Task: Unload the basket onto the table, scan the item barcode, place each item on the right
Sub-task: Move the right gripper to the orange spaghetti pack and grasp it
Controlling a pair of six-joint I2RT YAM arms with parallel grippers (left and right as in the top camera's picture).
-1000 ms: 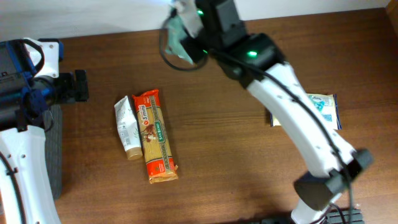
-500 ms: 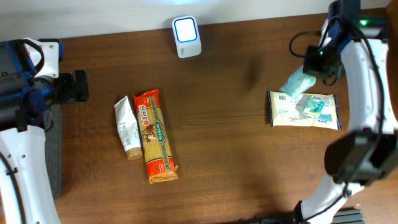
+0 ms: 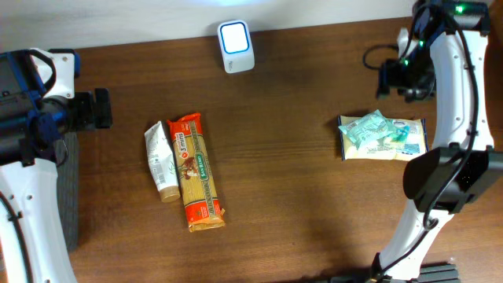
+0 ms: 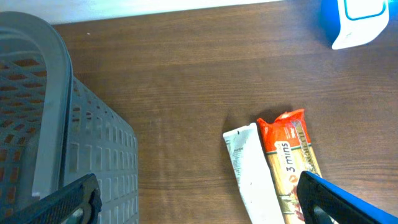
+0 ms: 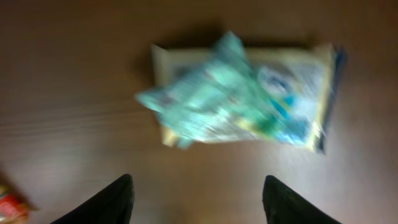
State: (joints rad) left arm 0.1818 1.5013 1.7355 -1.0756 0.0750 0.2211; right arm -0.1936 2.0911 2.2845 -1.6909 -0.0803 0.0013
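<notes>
The teal packet [image 3: 366, 129] lies loose on top of a cream-and-blue packet [image 3: 397, 141] at the right of the table. In the right wrist view the teal packet [image 5: 208, 93] is blurred and rests across the cream packet [image 5: 298, 106]. My right gripper [image 3: 393, 80] hangs just behind them, open, with nothing between its fingers [image 5: 118, 199]. The white-and-blue scanner [image 3: 236, 45] stands at the back centre. My left gripper [image 3: 98, 110] is open at the far left, empty.
A white tube [image 3: 160, 161] and an orange pasta pack [image 3: 196, 173] lie side by side left of centre; the left wrist view shows the tube [image 4: 249, 177] and the pack [image 4: 289, 158]. A grey basket [image 4: 43, 124] sits at the left edge.
The right arm swung from the scanner to the right side carrying the teal packet. Its jaws opened and the packet dropped onto the cream packet. The left arm stayed still.
</notes>
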